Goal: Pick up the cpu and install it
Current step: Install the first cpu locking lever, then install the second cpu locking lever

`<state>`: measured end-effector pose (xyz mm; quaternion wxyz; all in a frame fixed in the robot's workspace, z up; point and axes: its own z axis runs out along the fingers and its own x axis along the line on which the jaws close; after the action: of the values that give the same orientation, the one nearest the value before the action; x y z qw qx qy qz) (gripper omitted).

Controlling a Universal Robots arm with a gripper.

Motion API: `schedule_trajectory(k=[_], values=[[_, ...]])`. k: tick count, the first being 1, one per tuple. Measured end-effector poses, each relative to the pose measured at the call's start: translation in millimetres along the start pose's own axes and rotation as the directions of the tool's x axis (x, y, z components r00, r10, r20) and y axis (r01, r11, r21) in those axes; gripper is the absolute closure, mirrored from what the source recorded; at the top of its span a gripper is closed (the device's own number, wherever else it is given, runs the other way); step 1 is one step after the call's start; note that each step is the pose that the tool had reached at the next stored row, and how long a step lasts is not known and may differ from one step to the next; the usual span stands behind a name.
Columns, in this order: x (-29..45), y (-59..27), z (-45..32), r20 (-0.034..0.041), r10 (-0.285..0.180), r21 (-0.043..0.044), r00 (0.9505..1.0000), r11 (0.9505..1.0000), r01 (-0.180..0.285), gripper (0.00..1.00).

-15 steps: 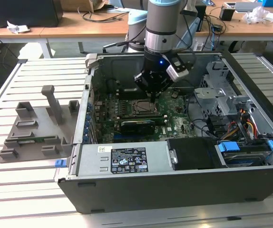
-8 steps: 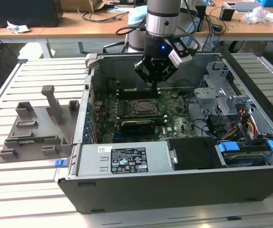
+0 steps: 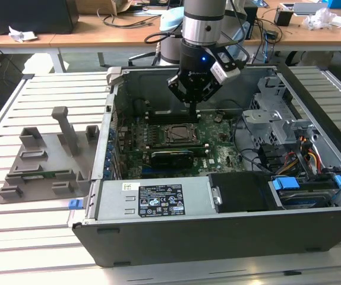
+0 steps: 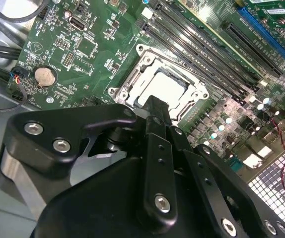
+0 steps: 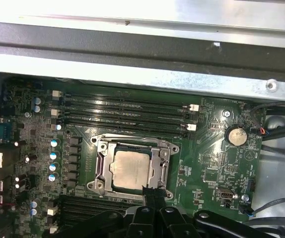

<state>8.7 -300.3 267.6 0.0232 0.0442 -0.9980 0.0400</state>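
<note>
The cpu point(image 3: 179, 133) lies flat inside the silvery socket frame point(image 3: 169, 144) on the green motherboard point(image 3: 218, 139) of the open computer case point(image 3: 218, 237). Its silvery-grey top shows in both wrist views point(image 4: 168, 83) point(image 5: 132, 168). My gripper point(image 3: 192, 113) hangs just above the socket's edge, on the side nearest the case's back wall. Its fingers are shut together into one narrow black tip point(image 4: 155, 106) point(image 5: 151, 194) with nothing between them. The tip overlaps one edge of the chip and the metal bracket point(image 5: 163, 163).
Rows of memory slots point(image 5: 127, 111) run beside the socket, and a coin battery point(image 5: 236, 135) sits on the board. A power supply point(image 3: 152, 199), drive cage point(image 3: 271, 113) and cables point(image 3: 304, 157) crowd the case. A grey fixture tray point(image 3: 46, 160) lies at the exterior view's left.
</note>
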Motion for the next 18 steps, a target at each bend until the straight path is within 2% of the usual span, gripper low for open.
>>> schedule_trajectory(k=[6,9,11,16,18], values=[[0.0,0.0,0.0,0.0,0.0,-0.0001,1.0,1.0,0.0,0.89],[1.7,-2.8,0.3,0.0001,0.0,-0.0016,1.0,1.0,0.0,0.89],[3.8,-6.5,0.7,0.0004,0.0,-0.0046,1.0,1.0,0.0,0.89],[8.1,-24.1,2.9,0.0008,0.0,-0.009,1.0,1.0,0.0,0.89],[9.4,-31.9,4.1,0.0015,-0.001,-0.0155,1.0,0.9999,0.001,0.89]])
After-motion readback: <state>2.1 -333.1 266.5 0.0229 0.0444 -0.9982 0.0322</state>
